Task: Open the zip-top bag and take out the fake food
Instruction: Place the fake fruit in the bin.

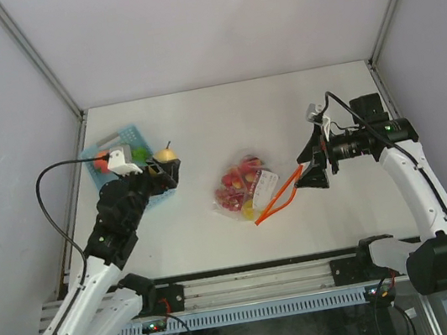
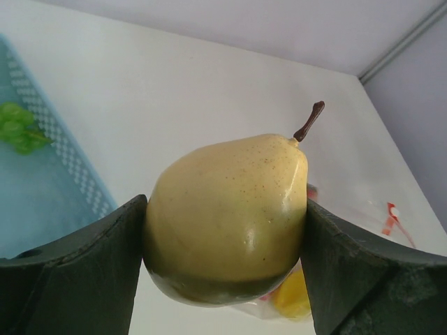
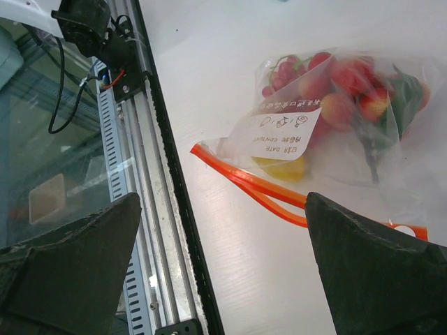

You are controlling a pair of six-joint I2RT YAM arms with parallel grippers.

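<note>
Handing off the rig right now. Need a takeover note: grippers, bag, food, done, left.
Grippers: the left gripper is shut on a yellow pear, held beside the blue basket. The right gripper is open and empty, at the orange zip strip.
Things: the zip-top bag lies mid-table with its strip parted.
Done: bag opened, pear out, some pieces in the basket.
Left: set the pear down, probably in the basket. The fake food, mostly red, is in the bag, not yet removed.

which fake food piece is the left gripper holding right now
The yellow pear with the brown stem, clamped in the left gripper. Most of the red pieces lie inside the zip-top bag.
</note>
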